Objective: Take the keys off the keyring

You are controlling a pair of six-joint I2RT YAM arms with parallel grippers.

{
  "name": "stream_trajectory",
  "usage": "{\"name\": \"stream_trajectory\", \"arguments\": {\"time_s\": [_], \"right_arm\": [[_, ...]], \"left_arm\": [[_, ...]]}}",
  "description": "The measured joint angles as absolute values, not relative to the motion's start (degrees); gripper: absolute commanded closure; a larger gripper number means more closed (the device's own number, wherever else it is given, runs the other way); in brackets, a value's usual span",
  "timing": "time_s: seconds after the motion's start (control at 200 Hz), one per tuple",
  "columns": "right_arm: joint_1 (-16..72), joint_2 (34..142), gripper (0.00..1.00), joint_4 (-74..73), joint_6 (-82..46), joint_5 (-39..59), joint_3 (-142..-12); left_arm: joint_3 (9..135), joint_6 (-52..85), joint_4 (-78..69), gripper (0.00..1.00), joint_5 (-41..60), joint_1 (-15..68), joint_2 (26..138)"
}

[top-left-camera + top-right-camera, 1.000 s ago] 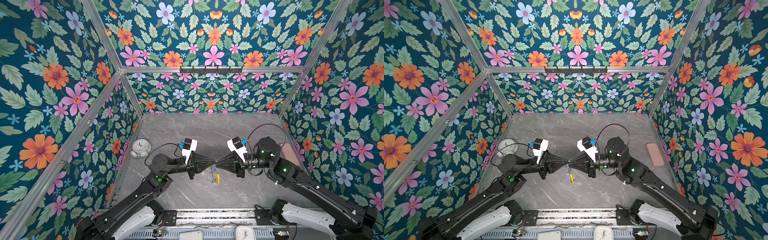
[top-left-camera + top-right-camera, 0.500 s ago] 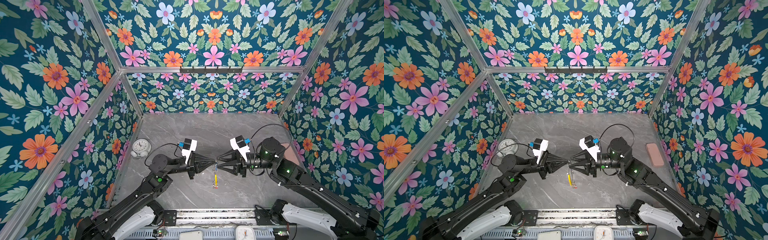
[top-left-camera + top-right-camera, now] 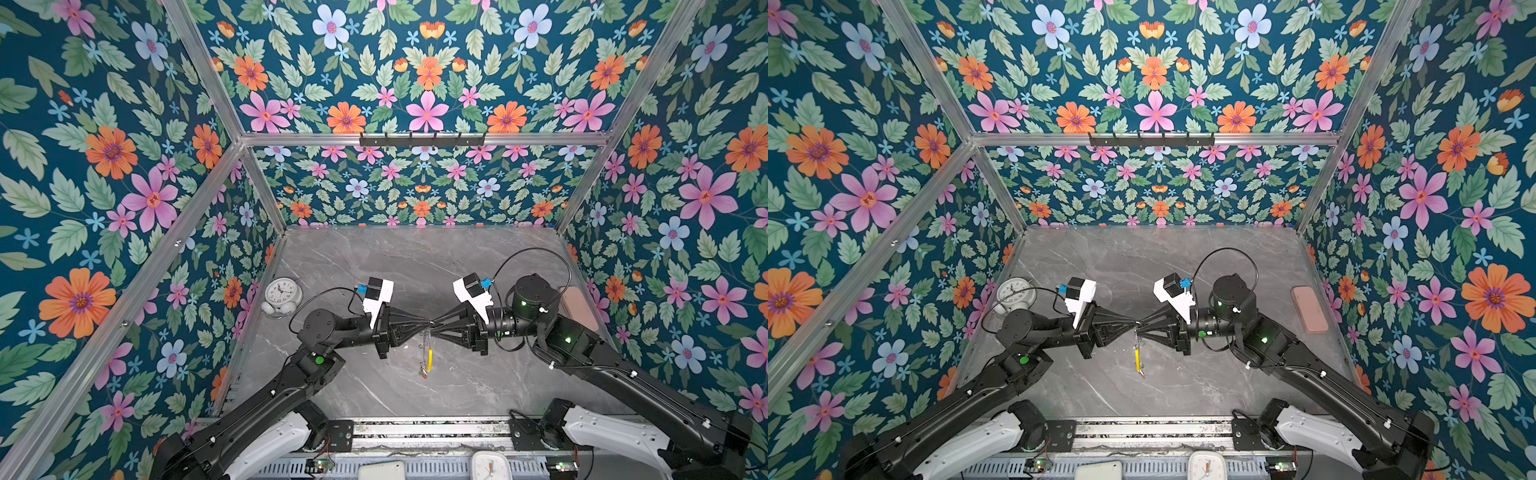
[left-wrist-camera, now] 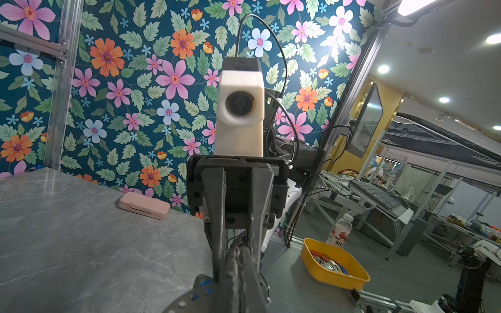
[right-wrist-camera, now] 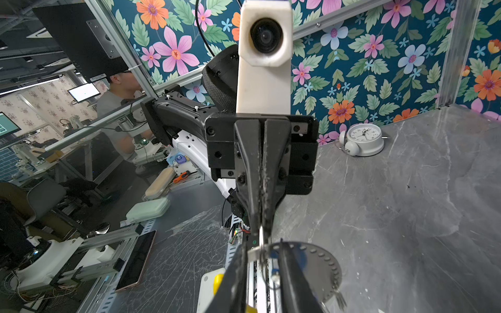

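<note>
**1. Position.** The keyring (image 3: 424, 349) hangs edge-on in the air over the middle of the surface (image 3: 374, 266), somewhat toward its front edge. Its yellow sleeve (image 3: 1136, 358) lies on the lower arc. The key with the red tag (image 3: 424, 375) dangles at the lowest point. A blue patch near the top of the hoop in the right wrist view is too blurred to name.

**2. Grip state.** The left gripper (image 3: 426, 322) has its jaws closed flat on the top rim of the keyring. The right gripper (image 3: 434, 322) meets it tip to tip. Its jaws stand narrowly apart about the hoop, and whether they bear on it cannot be told.

**3. Handling.** The hoop is judged light, thin and stiff. Bare metal is likely slippery, and the hoop may swing or twist in a single pinch. A small split ring (image 5: 275, 277) is probably springy and will resist opening. Take a key by its tag, close to its split ring, with the hoop pinned beside it.

**4. Surroundings.** The surface is grey, marble-patterned and smooth, so a dropped key may slide. A white alarm clock (image 3: 281, 296) stands at the left edge and a pink case (image 3: 1309, 309) lies at the right edge, both well apart from the work. Floral-papered walls (image 3: 124, 166) enclose three sides.
</note>
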State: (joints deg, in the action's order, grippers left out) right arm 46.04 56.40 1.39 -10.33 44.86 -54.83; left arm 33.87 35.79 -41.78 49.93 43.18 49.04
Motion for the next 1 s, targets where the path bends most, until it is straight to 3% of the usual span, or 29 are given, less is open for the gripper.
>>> {"name": "stream_trajectory", "arguments": {"time_s": [0.345, 0.52, 0.69, 0.82, 1.0], "right_arm": [[46.0, 56.5, 1.0, 1.5, -10.4, 45.2, -54.8], [46.0, 56.5, 1.0, 3.3, -10.5, 44.8, -55.7], [46.1, 57.2, 1.0, 10.0, -10.5, 41.0, -58.8], [46.0, 57.6, 1.0, 17.3, -10.2, 38.2, -61.3], [46.0, 59.2, 1.0, 27.7, -8.5, 35.3, -65.8]], "left_arm": [[33.9, 35.8, -41.8, 1.0, 49.8, 43.2, 49.1], [33.9, 35.7, -41.3, 1.0, 49.5, 43.2, 48.9], [34.4, 34.9, -37.3, 0.66, 48.4, 43.2, 47.9], [36.4, 32.6, -30.9, 0.6, 46.9, 43.2, 46.3], [41.3, 27.9, -19.0, 0.59, 46.0, 43.2, 46.5]]}}
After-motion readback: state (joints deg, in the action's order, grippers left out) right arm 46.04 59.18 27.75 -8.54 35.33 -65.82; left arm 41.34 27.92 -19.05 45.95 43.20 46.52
